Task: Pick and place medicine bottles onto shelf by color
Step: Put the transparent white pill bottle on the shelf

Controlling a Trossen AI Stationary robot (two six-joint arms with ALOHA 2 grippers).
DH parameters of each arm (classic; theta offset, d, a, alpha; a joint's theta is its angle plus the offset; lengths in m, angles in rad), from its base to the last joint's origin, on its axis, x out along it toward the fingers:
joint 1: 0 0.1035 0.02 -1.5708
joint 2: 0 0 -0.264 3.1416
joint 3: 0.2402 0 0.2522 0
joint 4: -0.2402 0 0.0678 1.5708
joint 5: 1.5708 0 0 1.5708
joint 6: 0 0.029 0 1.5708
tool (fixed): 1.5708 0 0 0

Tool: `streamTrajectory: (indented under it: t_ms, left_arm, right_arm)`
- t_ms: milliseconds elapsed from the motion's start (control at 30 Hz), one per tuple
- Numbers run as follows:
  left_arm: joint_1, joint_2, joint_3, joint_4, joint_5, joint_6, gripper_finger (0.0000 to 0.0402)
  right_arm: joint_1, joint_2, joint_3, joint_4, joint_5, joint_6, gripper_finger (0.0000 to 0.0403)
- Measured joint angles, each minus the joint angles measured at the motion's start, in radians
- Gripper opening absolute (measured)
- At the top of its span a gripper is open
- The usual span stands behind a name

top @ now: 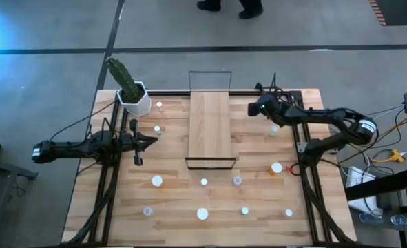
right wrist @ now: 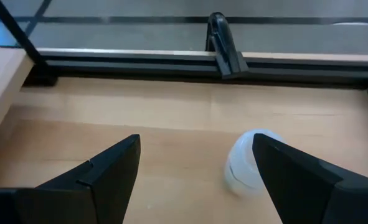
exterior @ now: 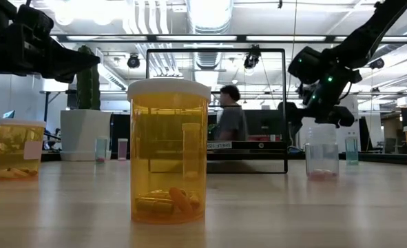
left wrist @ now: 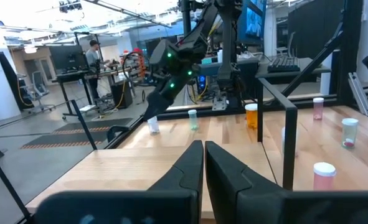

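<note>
The shelf (top: 210, 127), a narrow light-wood board with black wire ends, lies at the table's far middle. Several white-capped medicine bottles stand upright on the tabletop around it, among them an orange one (top: 277, 167) and a large orange one (exterior: 169, 151) at the near edge. My right gripper (right wrist: 196, 168) hangs open, slanting down, above the far right of the table (top: 253, 109). A small white bottle (right wrist: 249, 165) stands on the wood below it, beside one finger and apart from it. My left gripper (left wrist: 203, 155) (top: 155, 142) is shut and empty, level, left of the shelf.
A cactus in a white pot (top: 131, 93) stands at the far left corner. A greenish bottle (top: 274, 129) stands just nearer than my right gripper. A black rail with a clamp (right wrist: 224, 43) runs along the far edge. A person (exterior: 231, 114) is in the room behind.
</note>
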Motion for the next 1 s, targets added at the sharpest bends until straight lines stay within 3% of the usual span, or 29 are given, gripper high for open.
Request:
streamTrajectory:
  t_ms: [133,300,600,1000]
  left_arm:
    - [0.0,0.0,0.0,0.0,0.0,0.008,0.0]
    - [0.0,0.003,0.0,-0.001,0.0,0.009,0.0]
    - [0.0,0.015,0.0,-0.001,0.0,0.017,0.0]
    - [0.0,0.015,0.0,-0.001,0.0,0.017,0.0]
  right_arm:
    - [0.007,0.006,0.034,-0.014,-0.001,-0.055,0.0302]
    - [0.007,0.007,0.057,-0.15,0.124,-0.063,0.0302]
    - [0.006,0.051,0.038,-0.157,0.136,-0.024,0.0297]
    - [-0.027,0.181,0.012,-0.066,0.154,0.019,0.0187]
